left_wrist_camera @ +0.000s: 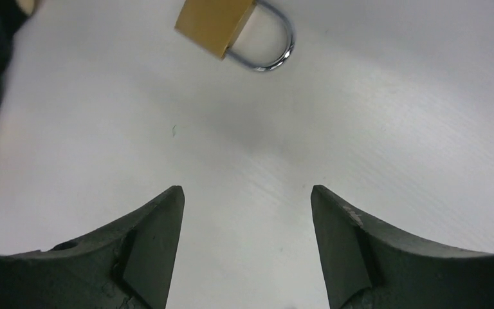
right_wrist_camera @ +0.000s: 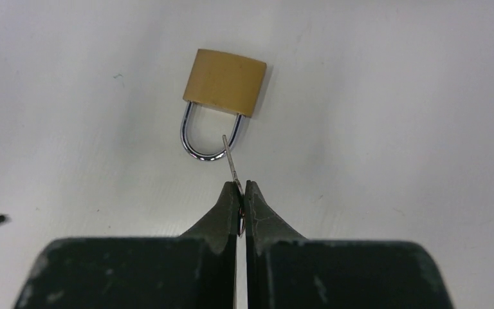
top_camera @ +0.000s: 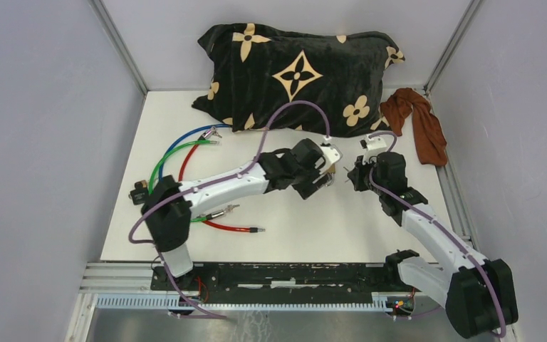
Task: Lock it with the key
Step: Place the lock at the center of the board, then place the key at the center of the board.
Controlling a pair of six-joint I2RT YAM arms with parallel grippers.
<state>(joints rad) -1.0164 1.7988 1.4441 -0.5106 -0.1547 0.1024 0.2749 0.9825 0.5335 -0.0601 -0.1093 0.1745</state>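
Observation:
A brass padlock (right_wrist_camera: 225,82) with a steel shackle (right_wrist_camera: 201,151) lies flat on the white table, shackle towards my right gripper. My right gripper (right_wrist_camera: 243,187) is shut on the key (right_wrist_camera: 231,161). The thin blade shows edge-on, and its tip is in the air above the table, short of the shackle. In the left wrist view the padlock (left_wrist_camera: 215,26) lies at the top edge, well ahead of my left gripper (left_wrist_camera: 247,193), which is open with only bare table between its fingers. In the top view the two grippers face each other mid-table, left (top_camera: 330,178) and right (top_camera: 352,176), and the padlock between them is hard to make out.
A black pillow with tan flower marks (top_camera: 299,71) fills the back of the table. A brown cloth (top_camera: 420,125) lies at the back right. Blue, green and red cables (top_camera: 185,153) loop on the left, beside a small black object (top_camera: 139,192) at the left edge.

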